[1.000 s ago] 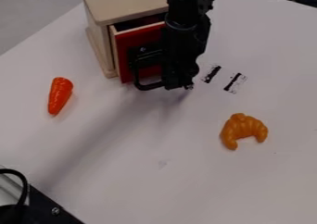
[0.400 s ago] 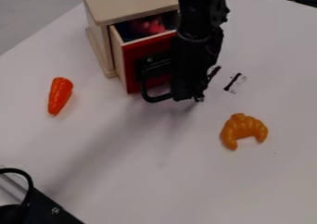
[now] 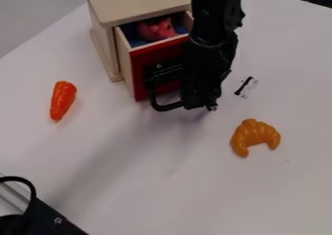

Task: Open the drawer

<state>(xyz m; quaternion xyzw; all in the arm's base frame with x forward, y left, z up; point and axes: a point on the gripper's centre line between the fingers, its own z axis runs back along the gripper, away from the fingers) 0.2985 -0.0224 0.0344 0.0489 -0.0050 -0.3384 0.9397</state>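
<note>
In the camera view, the red-fronted drawer (image 3: 146, 76) sits in the upper middle of the frame, partly out of its pale wooden cabinet (image 3: 136, 7). Its front stands forward of the cabinet face, and its top shows a blue inside with a pinkish-red thing (image 3: 157, 30) in it. A black handle (image 3: 167, 106) juts from the front, toward the middle of the frame.

The end effector (image 3: 201, 107) hangs down at the right end of that handle, right against it or very near. It is probably placed there to draw the handle away from the cabinet, with the drawer following. Whether it is spread, pressed together or pinching the handle, I cannot tell; the dark parts merge.

On the white desk (image 3: 162, 180), an orange carrot (image 3: 63, 101) lies at the left and a croissant (image 3: 254, 136) right of centre. Both lie off to the sides of the drawer's likely path, so they should not hinder it.

The opening looks well under way. A little more pull along the same line may finish it; a sideways drift could let the handle slip or jam the drawer.
</note>
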